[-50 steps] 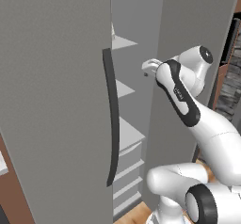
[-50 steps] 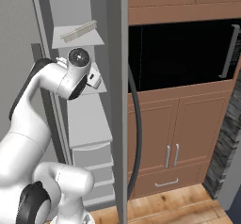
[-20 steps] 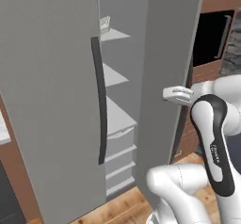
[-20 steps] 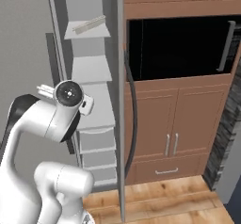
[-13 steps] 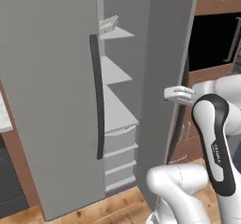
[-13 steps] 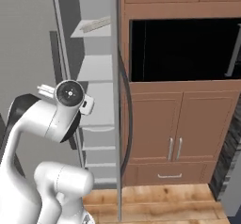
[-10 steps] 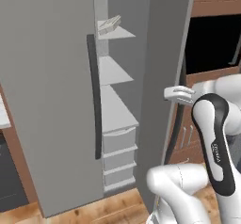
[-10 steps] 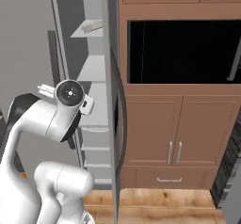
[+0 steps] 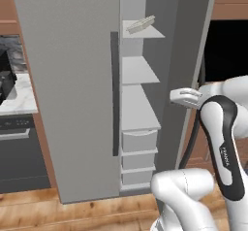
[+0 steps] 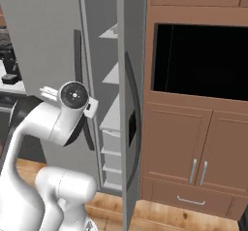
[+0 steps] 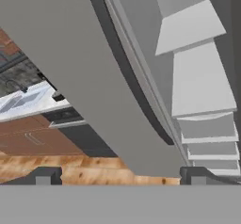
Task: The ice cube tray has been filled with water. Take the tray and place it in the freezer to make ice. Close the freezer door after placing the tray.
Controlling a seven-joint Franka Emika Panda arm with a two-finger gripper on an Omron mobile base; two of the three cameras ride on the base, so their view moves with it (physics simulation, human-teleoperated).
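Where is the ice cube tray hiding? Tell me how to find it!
Find the tall grey freezer with its door swung open and white shelves inside. Look at the highest shelf you can see: the ice cube tray lies there, flat and a bit askew. It is the one item on these shelves; those below are bare, with closed white drawers underneath.

We spot one bit of lettering: small white vertical print on the dark band of the robot arm [image 9: 225,153], at about four o'clock in the left base view. It looks like the maker's name, but it is too small for us to read letter by letter. On the freezer [image 9: 77,79], its shelves, the wooden cabinets [image 10: 193,142] and the floor we find no labels, numbers or signs.
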